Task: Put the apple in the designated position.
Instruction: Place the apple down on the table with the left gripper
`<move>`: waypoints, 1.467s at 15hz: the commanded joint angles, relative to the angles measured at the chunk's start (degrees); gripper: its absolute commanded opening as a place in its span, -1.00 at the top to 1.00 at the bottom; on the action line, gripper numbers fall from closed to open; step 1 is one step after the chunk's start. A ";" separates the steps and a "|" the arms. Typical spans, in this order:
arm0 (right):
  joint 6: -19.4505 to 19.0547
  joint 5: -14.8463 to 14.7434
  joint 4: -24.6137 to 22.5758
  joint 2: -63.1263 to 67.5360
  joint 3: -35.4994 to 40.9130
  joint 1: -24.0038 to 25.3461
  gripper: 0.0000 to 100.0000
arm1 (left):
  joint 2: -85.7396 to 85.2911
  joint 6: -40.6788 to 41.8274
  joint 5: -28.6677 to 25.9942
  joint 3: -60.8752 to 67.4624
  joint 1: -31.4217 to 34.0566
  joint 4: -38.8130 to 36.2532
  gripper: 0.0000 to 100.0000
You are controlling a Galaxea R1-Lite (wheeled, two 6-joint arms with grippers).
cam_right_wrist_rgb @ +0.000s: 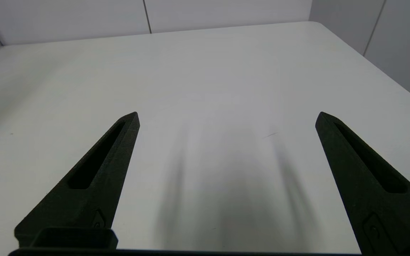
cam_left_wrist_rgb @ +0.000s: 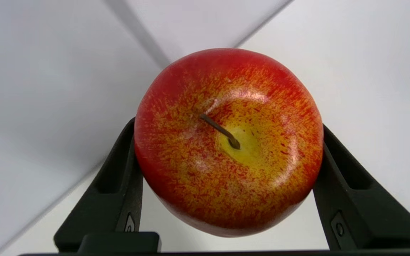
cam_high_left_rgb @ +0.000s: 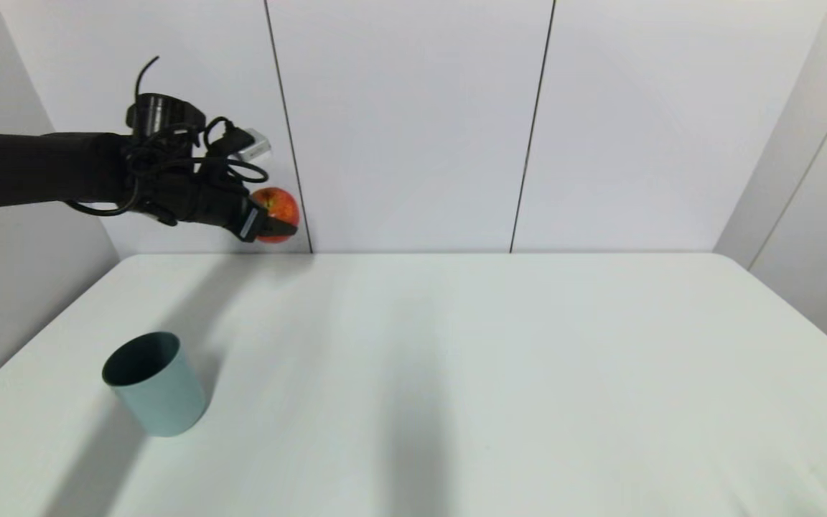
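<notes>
My left gripper is raised high over the table's far left corner and is shut on the apple. The left wrist view shows the apple close up: red with orange-yellow flecks and a short dark stem, clamped between the two black fingers. The apple hangs in the air, well above and beyond the grey-teal cup. My right gripper shows only in the right wrist view, open over bare table with nothing between its fingers.
The grey-teal cup stands upright near the table's front left. The white table ends at the white wall panels behind and at a rounded corner at the far right.
</notes>
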 commanded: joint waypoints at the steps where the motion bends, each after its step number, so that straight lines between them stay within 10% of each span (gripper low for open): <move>1: 0.03 -0.05 0.04 0.02 0.70 -0.07 -1.00 | -9.60 1.62 -3.86 13.95 8.13 0.37 1.00; 21: 0.03 -0.05 -0.05 0.02 0.70 0.02 -1.00 | -5.20 9.62 -6.41 25.11 11.47 -0.07 1.00; 22: 0.03 -0.05 -0.05 0.02 0.70 -0.07 -1.00 | -5.29 9.62 -6.41 25.20 11.47 0.02 -1.00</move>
